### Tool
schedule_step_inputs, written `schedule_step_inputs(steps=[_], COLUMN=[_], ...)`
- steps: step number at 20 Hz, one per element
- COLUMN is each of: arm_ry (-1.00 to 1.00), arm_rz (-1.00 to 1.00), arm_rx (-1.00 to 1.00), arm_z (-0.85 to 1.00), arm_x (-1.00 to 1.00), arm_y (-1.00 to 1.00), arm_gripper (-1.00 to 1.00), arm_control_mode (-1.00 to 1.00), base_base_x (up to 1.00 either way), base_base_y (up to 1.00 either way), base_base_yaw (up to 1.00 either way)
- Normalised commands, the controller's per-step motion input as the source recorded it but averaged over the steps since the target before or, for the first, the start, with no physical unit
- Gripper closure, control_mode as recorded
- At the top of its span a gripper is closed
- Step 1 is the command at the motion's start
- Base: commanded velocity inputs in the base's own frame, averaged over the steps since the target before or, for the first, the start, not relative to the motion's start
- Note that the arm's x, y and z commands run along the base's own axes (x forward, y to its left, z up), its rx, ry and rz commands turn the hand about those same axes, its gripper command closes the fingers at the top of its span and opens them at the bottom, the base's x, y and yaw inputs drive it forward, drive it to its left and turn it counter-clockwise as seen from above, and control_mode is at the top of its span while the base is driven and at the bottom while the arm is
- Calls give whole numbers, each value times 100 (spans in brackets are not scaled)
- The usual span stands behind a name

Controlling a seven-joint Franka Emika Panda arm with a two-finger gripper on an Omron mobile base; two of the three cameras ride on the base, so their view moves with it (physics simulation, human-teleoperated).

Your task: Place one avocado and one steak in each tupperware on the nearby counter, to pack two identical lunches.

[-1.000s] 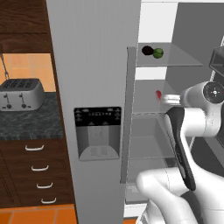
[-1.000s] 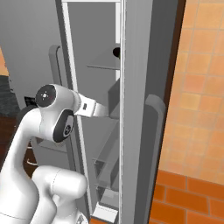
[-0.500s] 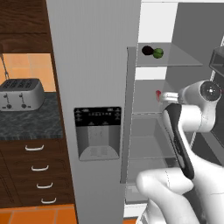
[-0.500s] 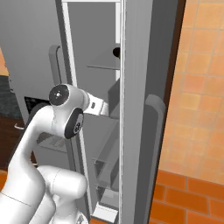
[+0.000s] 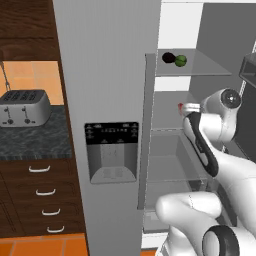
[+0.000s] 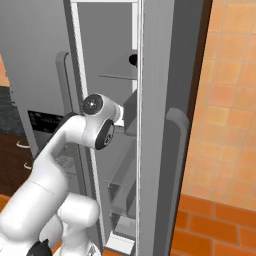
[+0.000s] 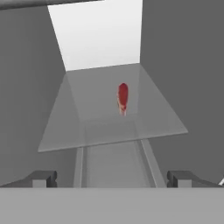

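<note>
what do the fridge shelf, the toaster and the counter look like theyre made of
Shelf: looks like clear glass or plastic; the fridge wall shows through it and the steak lies on it.
Toaster: looks like brushed silver metal, pale grey with a soft sheen and dark slots.
Counter: looks like polished dark stone, with a speckled grey pattern; it could be a laminate copy.

open air ahead of the hand (image 7: 112, 181); steak (image 7: 123, 98) alone on glass shelf (image 7: 109, 118); walls close in
</note>
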Motion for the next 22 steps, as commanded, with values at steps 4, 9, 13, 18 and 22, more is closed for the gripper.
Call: schedule_step_inputs(steps=[4, 9, 13, 18, 22], arm_ry=[7, 1, 3, 6, 3], arm_rz=[0, 0, 0, 0, 0], arm_rx=[0, 4, 1, 0, 0], arm_z=[-31, -9, -17, -33, -26], arm_x=[71, 23, 42, 58, 38], arm_y=[-18, -11, -13, -20, -18], arm_gripper=[-100, -100, -100, -100, -100], arm_control_mode=[-100, -100, -100, -100, -100], base_base_x=[0, 0, 0, 0, 0], base_base_y=[0, 0, 0, 0, 0], base_base_yaw=[0, 0, 0, 0, 0])
